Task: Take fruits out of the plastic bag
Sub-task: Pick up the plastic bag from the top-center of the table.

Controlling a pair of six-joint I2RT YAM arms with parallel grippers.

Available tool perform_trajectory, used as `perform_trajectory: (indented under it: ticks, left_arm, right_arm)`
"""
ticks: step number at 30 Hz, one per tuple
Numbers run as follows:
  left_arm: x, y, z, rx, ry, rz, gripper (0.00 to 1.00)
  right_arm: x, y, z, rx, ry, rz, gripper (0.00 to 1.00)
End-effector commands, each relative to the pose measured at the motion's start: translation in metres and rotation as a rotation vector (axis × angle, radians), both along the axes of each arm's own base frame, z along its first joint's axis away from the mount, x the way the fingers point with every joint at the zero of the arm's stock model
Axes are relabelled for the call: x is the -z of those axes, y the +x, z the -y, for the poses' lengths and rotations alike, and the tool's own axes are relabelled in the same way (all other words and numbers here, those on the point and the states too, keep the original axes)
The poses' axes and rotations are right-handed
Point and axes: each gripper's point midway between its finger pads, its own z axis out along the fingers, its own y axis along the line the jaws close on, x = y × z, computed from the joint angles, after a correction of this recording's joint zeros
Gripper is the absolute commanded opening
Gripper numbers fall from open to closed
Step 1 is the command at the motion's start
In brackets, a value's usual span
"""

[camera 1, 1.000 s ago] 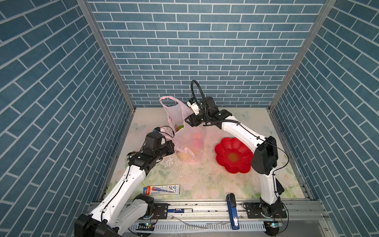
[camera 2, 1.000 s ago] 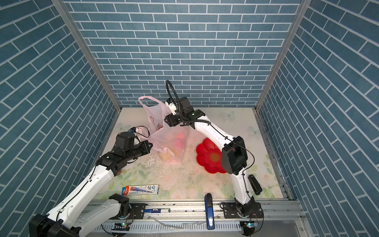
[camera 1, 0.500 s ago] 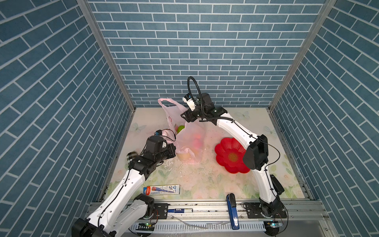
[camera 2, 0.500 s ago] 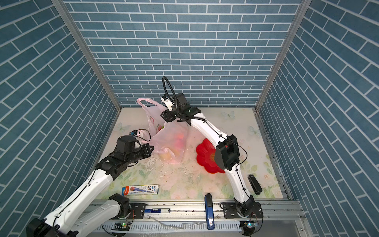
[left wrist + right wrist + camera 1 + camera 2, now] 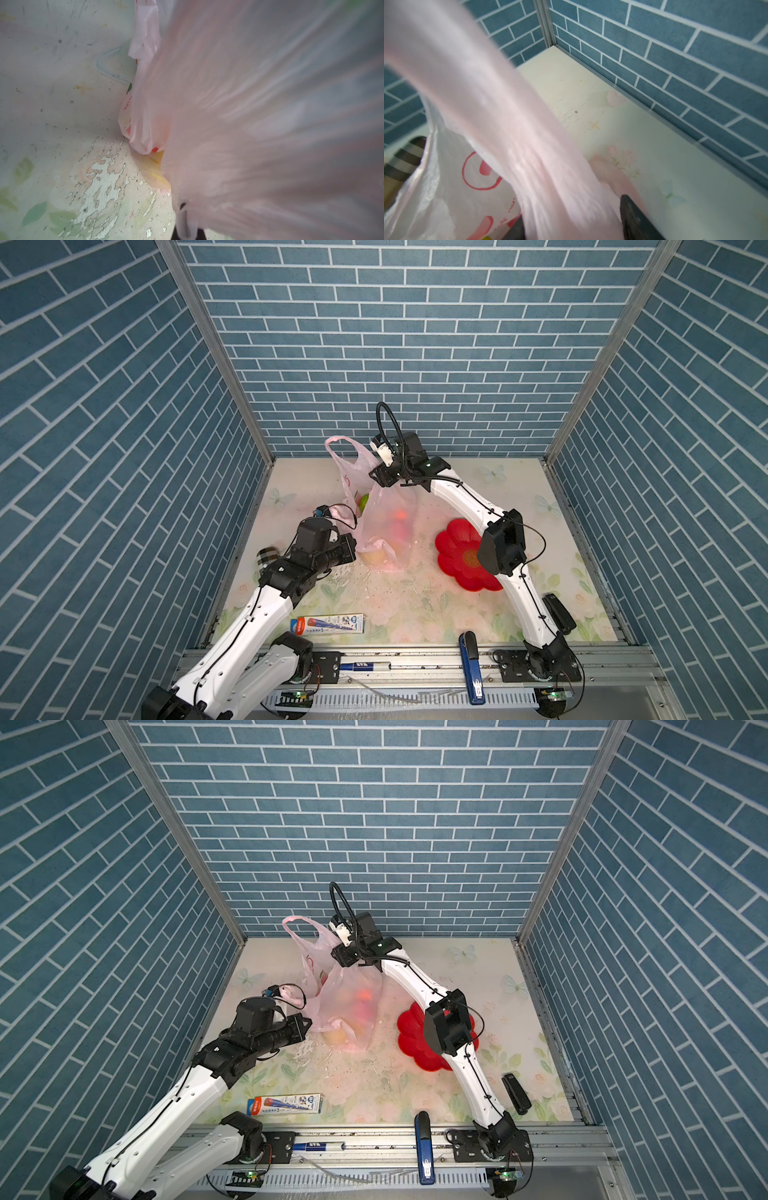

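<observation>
Left end effector: shut on the bag, low on the side nearest it. The left wrist view shows film bunched into the closed tips. One bag handle loop stands up at the top of the bag.

The bag sits on the bench between your two end effectors, propped up with its mouth at the top.

The fruits are all inside, as far as the film lets you see:
- The green fruit is at the mouth, just beyond the left end effector.
- The orange fruit is mid-bag.
- The yellow fruit is at the bottom, right beside the left tips.
- The rest are blurs through the plastic, so you can't count them.

Right end effector: at the bag's top edge with the jaws part-way. In the right wrist view the handle strip runs between them. You can't tell whether it's pinched or just loose in the gap.

The plate is past the right end effector's side of the bag, under that arm's elbow. No fruit shows on the visible part.

Progress: nothing is out yet. This looks like the hold-and-open step. You have the mouth to spread, then every fruit to pull out. The green one is probably first, being nearest the opening.
</observation>
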Motion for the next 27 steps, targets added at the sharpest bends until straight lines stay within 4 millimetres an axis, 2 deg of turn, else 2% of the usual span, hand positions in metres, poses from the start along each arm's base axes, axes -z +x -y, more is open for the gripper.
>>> perform_trajectory:
  ticks: [1, 5, 12, 22, 27]
  left_arm:
    - [-0.012, -0.006, -0.008, -0.029, 0.036, 0.014, 0.0]
    - [-0.022, -0.008, -0.014, -0.054, 0.038, 0.033, 0.0]
    - [-0.036, -0.001, -0.02, -0.072, 0.096, 0.049, 0.0]
    - [-0.078, 0.035, -0.023, -0.075, 0.221, 0.111, 0.0]
    - [-0.096, 0.051, -0.027, -0.074, 0.265, 0.14, 0.0]
  right_arm:
    - [-0.015, 0.019, 0.002, 0.021, 0.045, 0.053, 0.37]
    - [-0.016, 0.02, 0.003, 0.025, 0.054, 0.049, 0.15]
    - [-0.042, 0.004, 0.005, 0.007, 0.114, 0.018, 0.0]
    - [-0.08, -0.027, 0.043, 0.053, 0.081, 0.027, 0.0]
    - [-0.081, -0.045, 0.058, 0.069, 0.072, 0.01, 0.0]
